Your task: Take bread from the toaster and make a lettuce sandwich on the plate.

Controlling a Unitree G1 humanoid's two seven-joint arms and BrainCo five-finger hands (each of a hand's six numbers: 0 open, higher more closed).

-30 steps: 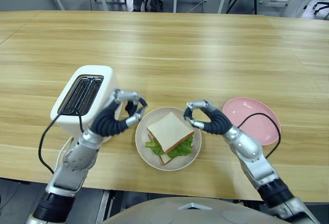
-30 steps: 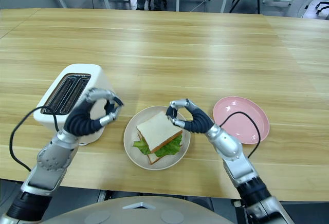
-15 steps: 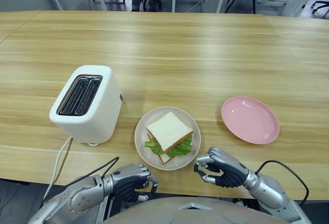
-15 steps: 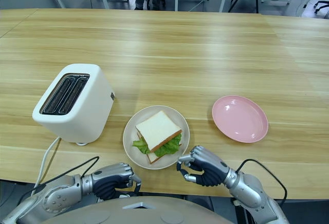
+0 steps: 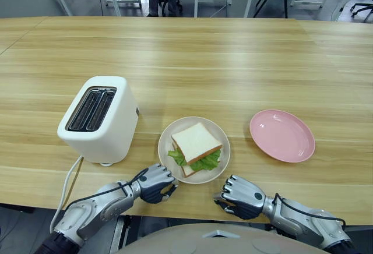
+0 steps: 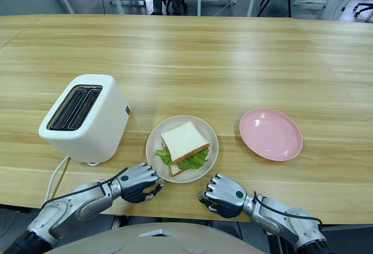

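Right at the near edge of the tabletop (image 5: 192, 62) are both my hands. My left hand (image 5: 155, 183) is curled into a fist with nothing in it, moving right by the near-left rim of the plate (image 5: 171, 130) (honestly can't tell if it's touching or just super close). My right hand (image 5: 239, 196) is balled up the same way, also holding nothing. It sits a bit right of the plate and hangs closer to the edge. Just past them, the beige plate carries the sandwich (image 5: 196, 142), with a white bread slice on top, lettuce (image 5: 205, 163) poking out along the near sides, and a second slice peeking out underneath. It sits roughly mid-width on the table, not far in from the near edge. Left of it stands the white toaster (image 5: 100, 120), slots facing up, just beside the plate but apart from it. Its white cord (image 5: 68, 179) runs off the near edge. To the right of the sandwich plate lies a pink plate (image 5: 282, 136), apart from it. Beyond all that the wood stretches to the far edge.
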